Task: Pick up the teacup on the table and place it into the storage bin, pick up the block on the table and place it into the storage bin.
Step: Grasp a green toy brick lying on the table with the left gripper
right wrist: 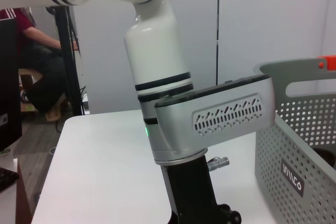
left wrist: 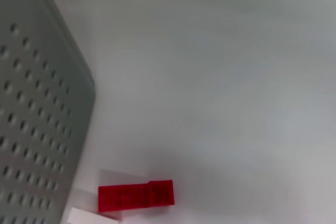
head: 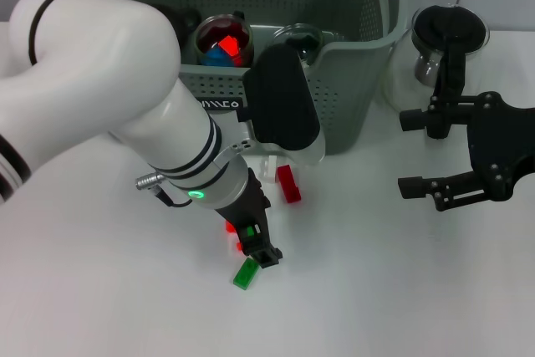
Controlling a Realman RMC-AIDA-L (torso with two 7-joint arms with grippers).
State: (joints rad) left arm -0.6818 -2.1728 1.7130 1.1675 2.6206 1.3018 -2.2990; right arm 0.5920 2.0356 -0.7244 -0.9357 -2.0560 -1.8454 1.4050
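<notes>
The grey-green storage bin (head: 351, 81) stands at the back of the white table; its perforated wall also shows in the left wrist view (left wrist: 37, 129) and the right wrist view (right wrist: 304, 150). Inside it sit a glass teacup (head: 224, 42) holding red and blue pieces, and a second dark cup (head: 305, 38). A red block (head: 289, 183) (left wrist: 135, 196) lies on the table in front of the bin. A green block (head: 246, 273) lies nearer me. My left gripper (head: 257, 244) is low over the table just above the green block, with small red pieces (head: 231, 226) beside it. My right gripper (head: 411, 152) hangs open at the right, holding nothing.
A glass pot with a black handle (head: 443, 39) stands to the right of the bin, behind my right gripper. A pale block (left wrist: 89, 216) lies against the red block. The left arm's wrist (right wrist: 210, 124) fills the right wrist view.
</notes>
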